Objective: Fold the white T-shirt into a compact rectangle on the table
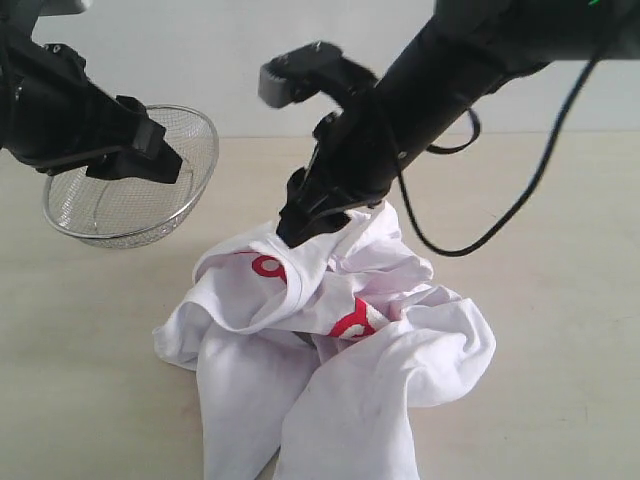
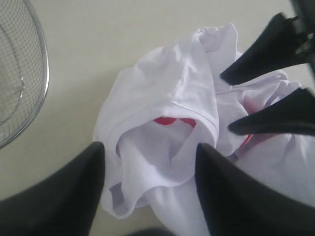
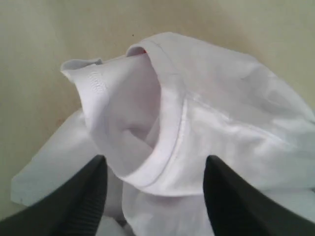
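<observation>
While the white T-shirt point(image 1: 340, 340) lies crumpled in a heap on the tabletop point(image 1: 560, 380), right gripper point(image 1: 292, 225) above it, jaws apart, clear of the cloth, left gripper point(image 2: 150, 147) likewise spread, empty, raised beside the mesh bowl point(image 1: 130, 215)

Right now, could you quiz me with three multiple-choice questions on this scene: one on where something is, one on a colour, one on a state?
1. Where is the wire mesh bowl?
A. On top of the white T-shirt
B. On the table, apart from the shirt
C. On a shelf

2. What colour is the shirt's lettering?
A. Blue
B. Green
C. Red

3. How does the shirt lie?
A. In a crumpled heap
B. As a neat rectangle
C. Spread flat

Answers: 1 B, bare tabletop shows between bowl and shirt; 2 C, red curves show among the folds; 3 A, the cloth is bunched in overlapping folds.
</observation>
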`<act>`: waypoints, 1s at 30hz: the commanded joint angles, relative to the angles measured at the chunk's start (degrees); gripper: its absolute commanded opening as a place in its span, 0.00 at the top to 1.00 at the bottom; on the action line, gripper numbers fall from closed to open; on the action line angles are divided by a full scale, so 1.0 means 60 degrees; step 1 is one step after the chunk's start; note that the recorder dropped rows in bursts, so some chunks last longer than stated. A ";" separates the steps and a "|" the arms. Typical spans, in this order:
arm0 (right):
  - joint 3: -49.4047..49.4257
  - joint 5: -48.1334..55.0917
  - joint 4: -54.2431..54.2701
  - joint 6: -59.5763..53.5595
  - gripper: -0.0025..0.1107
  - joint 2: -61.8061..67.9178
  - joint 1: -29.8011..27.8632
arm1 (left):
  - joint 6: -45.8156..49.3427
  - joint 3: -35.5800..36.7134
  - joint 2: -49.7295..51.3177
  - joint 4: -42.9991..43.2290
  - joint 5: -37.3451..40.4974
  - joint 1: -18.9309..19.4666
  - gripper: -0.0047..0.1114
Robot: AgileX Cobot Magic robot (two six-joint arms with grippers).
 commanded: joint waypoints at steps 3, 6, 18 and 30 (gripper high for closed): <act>-0.0812 -0.0169 -0.0332 0.0168 0.41 0.1085 0.0491 | 0.0017 0.0041 -0.0050 0.0048 0.0076 0.0209 0.52; -0.0812 -0.0438 -0.0866 0.0276 0.41 0.1267 0.0579 | 0.0017 0.0041 -0.0050 0.0127 0.0179 0.0328 0.52; -0.0812 -0.1314 -0.1679 0.1224 0.47 0.2060 0.0593 | 0.0017 0.0041 -0.0050 0.0110 0.0175 0.0333 0.52; -0.0812 -0.1473 -0.1689 0.1279 0.96 0.2451 0.0593 | 0.0017 0.0041 -0.0050 0.0110 0.0175 0.0333 0.52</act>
